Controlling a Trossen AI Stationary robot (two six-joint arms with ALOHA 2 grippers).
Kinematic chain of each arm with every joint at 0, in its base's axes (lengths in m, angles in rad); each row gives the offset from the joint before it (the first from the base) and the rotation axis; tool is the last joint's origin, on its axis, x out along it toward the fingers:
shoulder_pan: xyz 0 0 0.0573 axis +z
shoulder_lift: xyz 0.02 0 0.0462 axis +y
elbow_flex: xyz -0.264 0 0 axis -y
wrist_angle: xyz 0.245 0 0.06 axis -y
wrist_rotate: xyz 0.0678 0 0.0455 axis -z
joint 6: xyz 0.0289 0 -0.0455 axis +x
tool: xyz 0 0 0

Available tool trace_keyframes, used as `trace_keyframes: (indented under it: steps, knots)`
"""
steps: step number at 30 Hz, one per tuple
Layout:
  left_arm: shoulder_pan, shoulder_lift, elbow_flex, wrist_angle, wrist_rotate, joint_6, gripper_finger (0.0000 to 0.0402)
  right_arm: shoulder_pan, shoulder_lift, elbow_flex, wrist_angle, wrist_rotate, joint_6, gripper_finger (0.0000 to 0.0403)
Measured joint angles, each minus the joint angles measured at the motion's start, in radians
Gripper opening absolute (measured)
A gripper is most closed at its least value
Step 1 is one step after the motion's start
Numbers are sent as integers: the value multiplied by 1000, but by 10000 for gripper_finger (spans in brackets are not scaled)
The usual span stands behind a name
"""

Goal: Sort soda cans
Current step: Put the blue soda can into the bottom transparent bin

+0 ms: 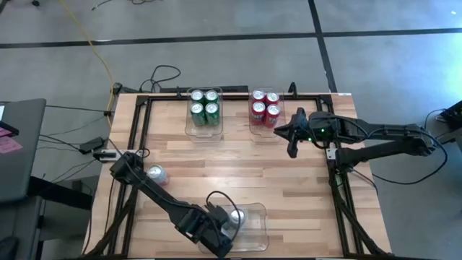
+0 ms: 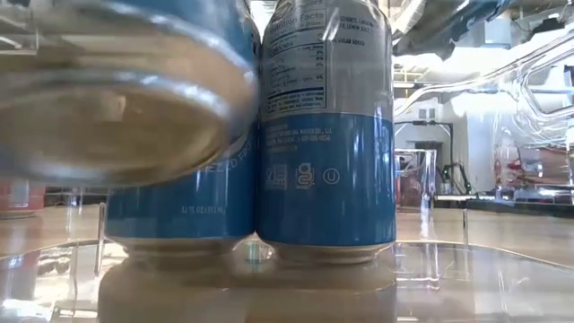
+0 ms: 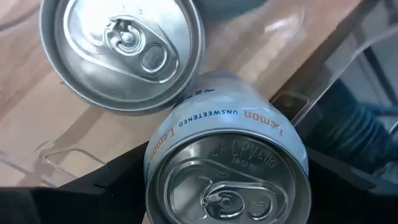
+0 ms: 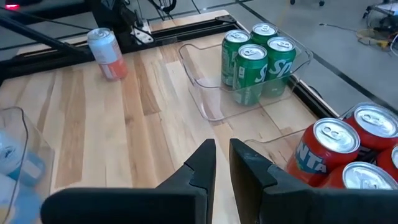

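Pale wooden planks make up the table (image 1: 238,162), framed by dark rails, with grey floor and loose cables around it in the high view. At the upper middle of that view, a clear rectangular plastic bin (image 1: 204,130) holds four green soda cans with silver tops (image 1: 204,104), and just to its right a second clear bin (image 1: 264,132) holds four red soda cans (image 1: 264,105); both groups look finished. At the lower middle, a third clear bin (image 1: 254,217) takes the silver/white cans, and the left gripper (image 1: 225,224) is above it. Its wrist view shows the dark fingers (image 3: 102,183) clamped on either side of a silver/white lemon soda can with a blue band (image 3: 227,165), which sits touching a neighbouring silver-topped can (image 3: 121,53) already in the bin; the low view shows two blue-and-silver cans (image 2: 325,135) standing upright side by side. One more silver/white can (image 1: 156,174) stands alone on the wood at centre left, close beside the left arm's base link. The right gripper (image 1: 291,144) hangs over the table just right of the red cans, its fingers nearly together and holding nothing. The main risk, as I judge it, is crowding: letting go while the held can leans on its neighbour could tip either one, and spreading fingers may shove the can beside them. Swinging the left arm out could also clip the lone can and knock it over.
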Motion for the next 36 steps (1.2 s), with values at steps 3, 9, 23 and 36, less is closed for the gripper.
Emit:
trace_keyframes:
  steps: [3,9,23,36]
  knots:
    - [0,0,0,2,-36,-53,320,0,0,0,-2,-24,-5,66]
    - [-1,0,0,-7,-38,-120,321,0,0,0,-28,-48,-29,66]
    - [-5,0,0,56,-38,-45,322,0,0,0,-28,-48,-54,66]
    - [-6,0,1,-32,-29,11,322,0,0,0,-28,-48,-47,66]
